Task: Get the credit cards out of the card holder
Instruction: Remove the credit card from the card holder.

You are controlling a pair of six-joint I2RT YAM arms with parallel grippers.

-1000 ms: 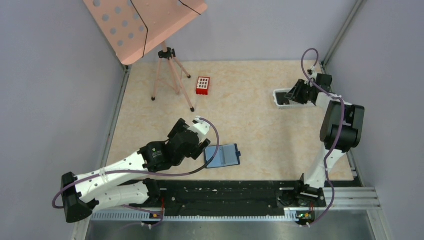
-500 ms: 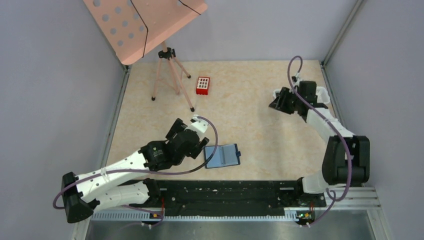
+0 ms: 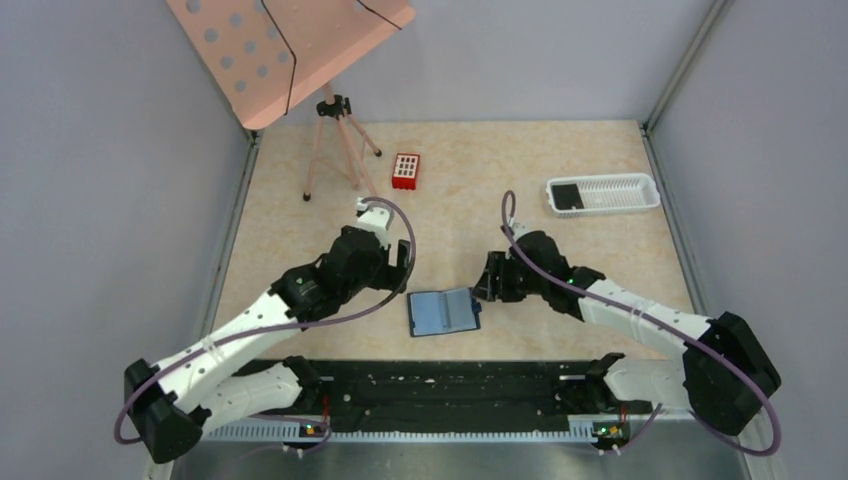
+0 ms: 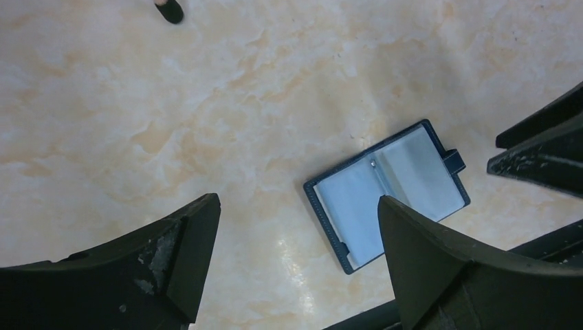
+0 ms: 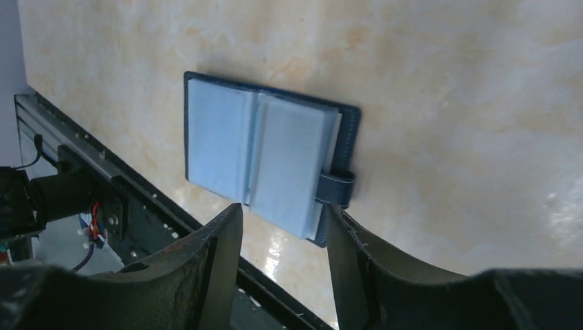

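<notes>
The blue card holder lies open and flat near the table's front edge, its pale grey-blue pockets facing up and its snap tab on the right. It also shows in the left wrist view and in the right wrist view. No dark card shows in its pockets. One dark credit card lies in the left end of the white tray. My left gripper is open and empty, above and to the left of the holder. My right gripper is open and empty, just right of the snap tab.
A pink music stand on a tripod stands at the back left. A small red box sits beside it. A black rail runs along the near edge, close to the holder. Grey walls enclose the table.
My right arm has swung from the white tray at the back right down to the holder's right side. My left gripper has stayed up and left of the holder.
</notes>
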